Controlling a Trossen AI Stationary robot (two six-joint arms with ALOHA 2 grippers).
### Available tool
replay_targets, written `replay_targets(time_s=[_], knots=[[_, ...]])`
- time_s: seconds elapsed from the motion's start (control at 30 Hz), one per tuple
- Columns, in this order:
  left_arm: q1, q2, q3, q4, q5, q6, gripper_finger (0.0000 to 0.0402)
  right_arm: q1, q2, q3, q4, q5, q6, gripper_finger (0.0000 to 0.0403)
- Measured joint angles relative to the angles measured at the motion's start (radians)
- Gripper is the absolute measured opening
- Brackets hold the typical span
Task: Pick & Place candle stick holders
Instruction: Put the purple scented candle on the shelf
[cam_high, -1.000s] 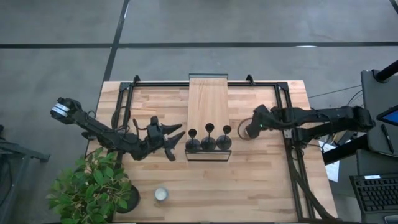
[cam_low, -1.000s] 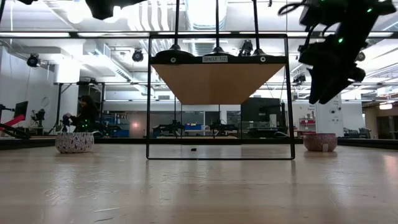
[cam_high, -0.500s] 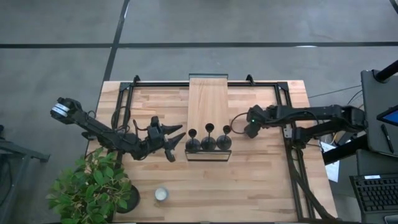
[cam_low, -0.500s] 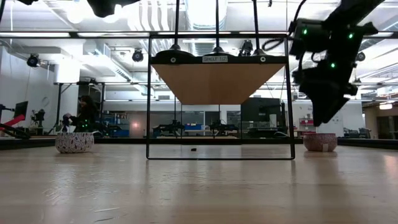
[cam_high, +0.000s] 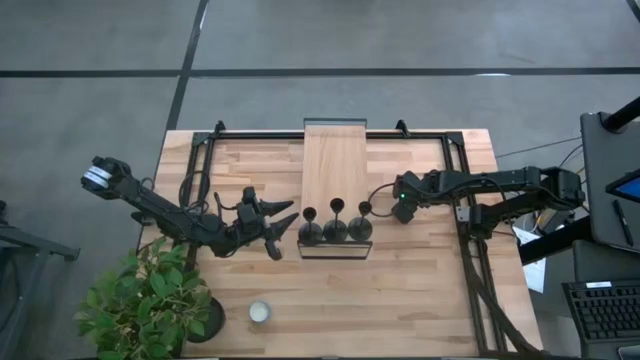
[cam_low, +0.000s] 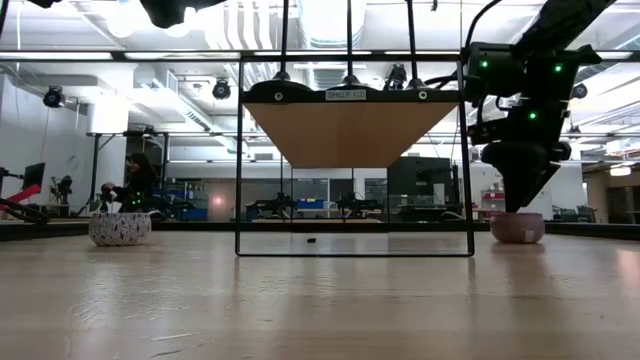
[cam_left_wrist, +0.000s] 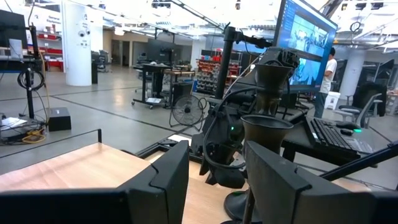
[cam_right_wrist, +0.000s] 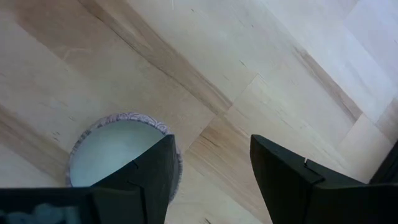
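Three matt black candle stick holders (cam_high: 334, 225) stand in a row by their disc bases on the near end of a raised wooden board (cam_high: 335, 160). My left gripper (cam_high: 284, 232) is open just left of the row. In the left wrist view the holders (cam_left_wrist: 264, 124) stand ahead of its spread fingers. My right gripper (cam_high: 400, 208) is open and points down, right of the row. It hovers just over a small patterned bowl (cam_right_wrist: 121, 155). In the low view its tips (cam_low: 520, 200) are close above that bowl (cam_low: 518, 227).
The board rests on a black wire frame (cam_low: 350, 250). A second small bowl with white filling (cam_high: 259, 312) sits near the table's front left, beside a potted plant (cam_high: 150, 300). Black rails (cam_high: 460, 190) run along the table's sides. Bare wood lies in front of the frame.
My right gripper has moved toward the table's left edge and come down, turning from a slant to point straight down over the small bowl, which it now covers in the high view. The holders have stayed put.
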Motion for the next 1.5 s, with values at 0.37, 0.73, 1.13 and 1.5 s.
replay_targets(time_s=[0.37,0.73,1.13,1.5], knots=[[0.0,0.0,0.0,-0.002,0.0,0.0,0.0154,0.0,0.0,-0.025,0.02,-0.048,0.009,0.016],[0.0,0.0,-0.001,-0.002,0.0,0.0,0.0154,0.0,-0.003,-0.08,0.074,-0.056,0.009,0.0108],[0.0,0.0,-0.002,-0.003,0.0,0.0,0.0154,0.0,-0.004,-0.08,0.122,-0.105,-0.011,0.0013],[0.001,0.0,-0.005,-0.004,-0.001,0.0,0.0154,0.017,-0.079,-0.08,0.122,-0.11,-0.014,0.0009]])
